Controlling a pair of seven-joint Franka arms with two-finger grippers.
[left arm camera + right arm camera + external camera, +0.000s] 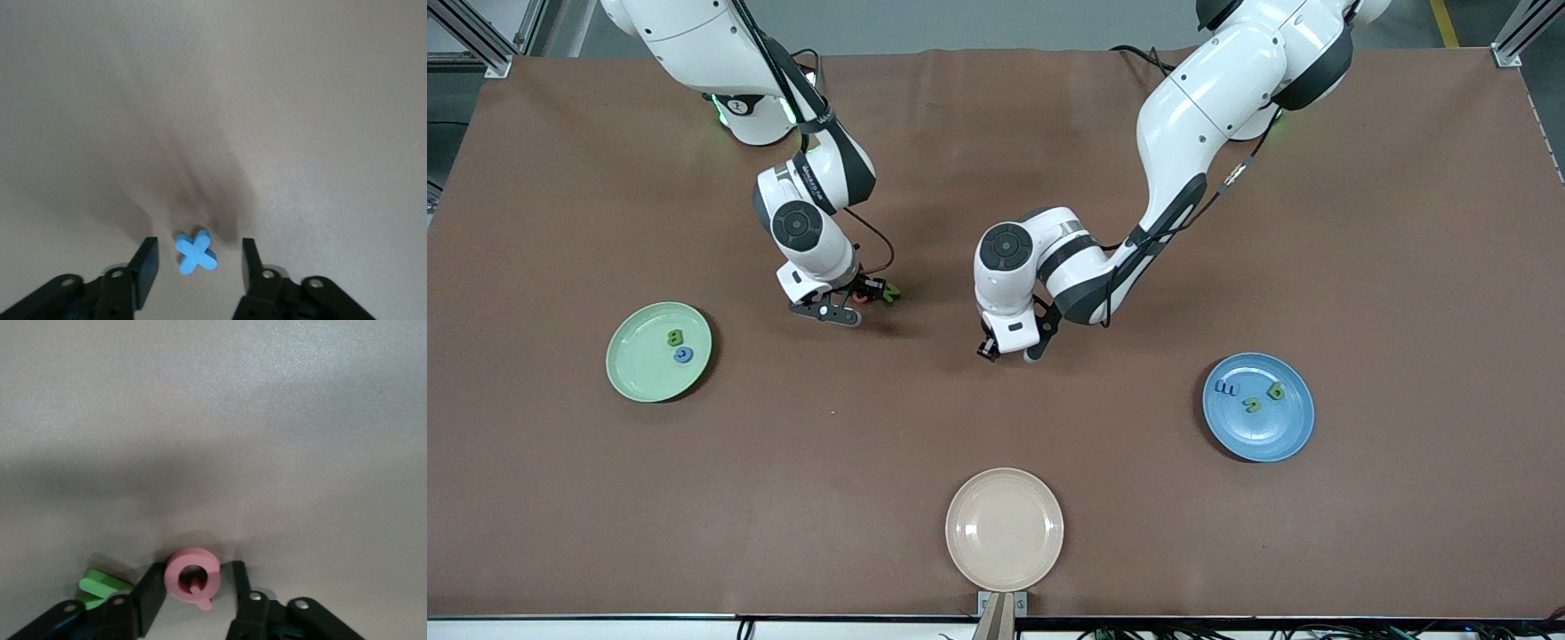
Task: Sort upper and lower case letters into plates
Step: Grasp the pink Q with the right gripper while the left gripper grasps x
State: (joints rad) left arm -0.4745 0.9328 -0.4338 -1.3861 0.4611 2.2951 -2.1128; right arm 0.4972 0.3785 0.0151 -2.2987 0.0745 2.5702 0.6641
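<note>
From the front I see both arms low over mid-table, the green plate (659, 352) toward the right arm's end, the blue plate (1258, 406) toward the left's. Left wrist: left gripper (199, 261) stands apart around a blue X (195, 251), untouched. Right wrist: right gripper (195, 585) brackets a pink Q (192, 576), contact unclear. I judge 2 pickups underway; next, firm closure, then lift.

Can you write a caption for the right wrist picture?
The right gripper brackets a pink letter Q on the table, a green letter beside it.
</note>
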